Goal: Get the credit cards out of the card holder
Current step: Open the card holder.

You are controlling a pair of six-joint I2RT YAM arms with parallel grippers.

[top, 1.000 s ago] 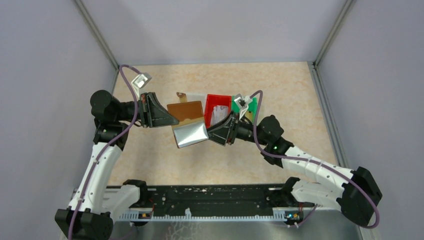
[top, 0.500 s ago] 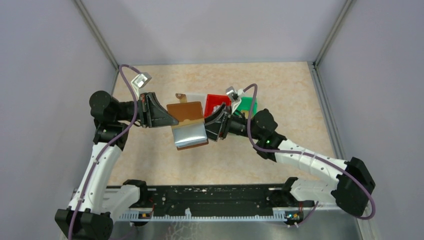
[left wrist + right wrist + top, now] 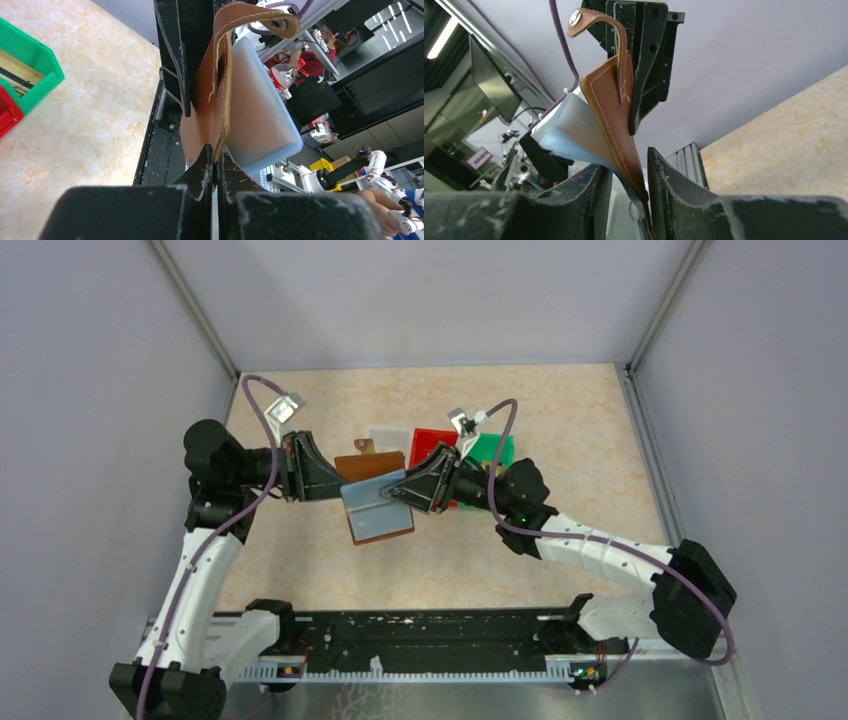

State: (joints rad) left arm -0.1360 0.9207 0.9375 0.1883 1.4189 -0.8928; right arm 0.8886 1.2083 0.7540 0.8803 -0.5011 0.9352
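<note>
Brown holder [image 3: 368,464] hangs above the surface [image 3: 560,420] between the left fingers [image 3: 332,480] and right fingers [image 3: 410,490], pale sleeves [image 3: 378,512] open. Left wrist: left fingers [image 3: 206,162] pressed together on its leather edge. Right wrist: right fingers [image 3: 658,175] straddle its lower corner; whether they pinch it, I cannot tell.

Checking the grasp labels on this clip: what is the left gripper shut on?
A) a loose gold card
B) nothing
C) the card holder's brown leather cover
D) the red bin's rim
C: in the left wrist view the left gripper pinches the card holder by its brown leather cover, with the pale plastic sleeves beside it.
</note>
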